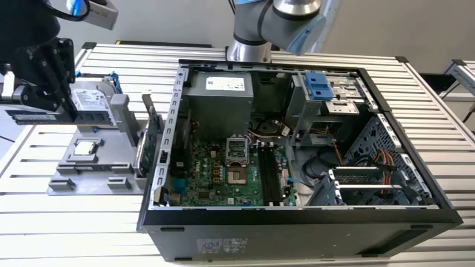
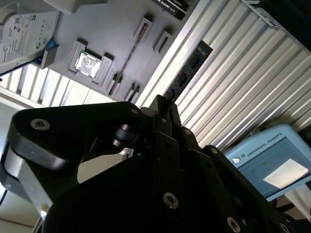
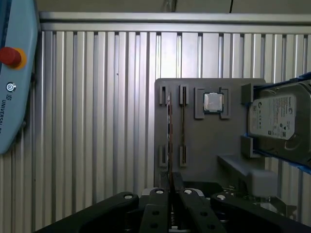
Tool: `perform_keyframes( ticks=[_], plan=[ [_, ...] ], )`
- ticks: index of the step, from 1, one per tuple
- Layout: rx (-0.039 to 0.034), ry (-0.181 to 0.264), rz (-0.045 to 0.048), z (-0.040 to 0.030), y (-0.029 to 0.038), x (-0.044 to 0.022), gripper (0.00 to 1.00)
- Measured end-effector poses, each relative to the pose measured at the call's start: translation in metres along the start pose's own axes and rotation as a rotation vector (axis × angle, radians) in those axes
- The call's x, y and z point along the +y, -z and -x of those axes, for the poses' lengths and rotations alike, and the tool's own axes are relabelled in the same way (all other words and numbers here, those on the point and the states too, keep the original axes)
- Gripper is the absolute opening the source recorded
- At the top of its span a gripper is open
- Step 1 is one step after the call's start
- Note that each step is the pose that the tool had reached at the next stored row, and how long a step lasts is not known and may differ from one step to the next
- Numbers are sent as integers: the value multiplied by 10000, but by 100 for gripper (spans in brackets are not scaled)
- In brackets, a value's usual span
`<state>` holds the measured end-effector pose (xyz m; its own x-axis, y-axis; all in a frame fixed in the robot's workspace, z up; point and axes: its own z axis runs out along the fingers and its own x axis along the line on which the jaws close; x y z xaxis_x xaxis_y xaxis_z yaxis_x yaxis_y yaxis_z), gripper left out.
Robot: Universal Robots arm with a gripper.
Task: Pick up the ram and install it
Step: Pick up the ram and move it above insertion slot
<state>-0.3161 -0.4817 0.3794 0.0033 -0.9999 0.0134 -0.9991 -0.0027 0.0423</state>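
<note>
Slatted table beneath, one gripper clamps one ram.

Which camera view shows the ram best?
The second wrist view: the ram shows its chip-studded face, projecting from the end effector. The first wrist view shows the ram edge-on, as a thin line. At the exterior view's left, it sits side-on below the end effector.
</note>
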Motion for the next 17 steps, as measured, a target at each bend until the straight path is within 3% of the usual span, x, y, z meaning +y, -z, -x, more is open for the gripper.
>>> perform_keyframes(
  ticks=[17],
  plan=[
    [0, -2, 7, -1, 12, -282, 0]
  ],
)
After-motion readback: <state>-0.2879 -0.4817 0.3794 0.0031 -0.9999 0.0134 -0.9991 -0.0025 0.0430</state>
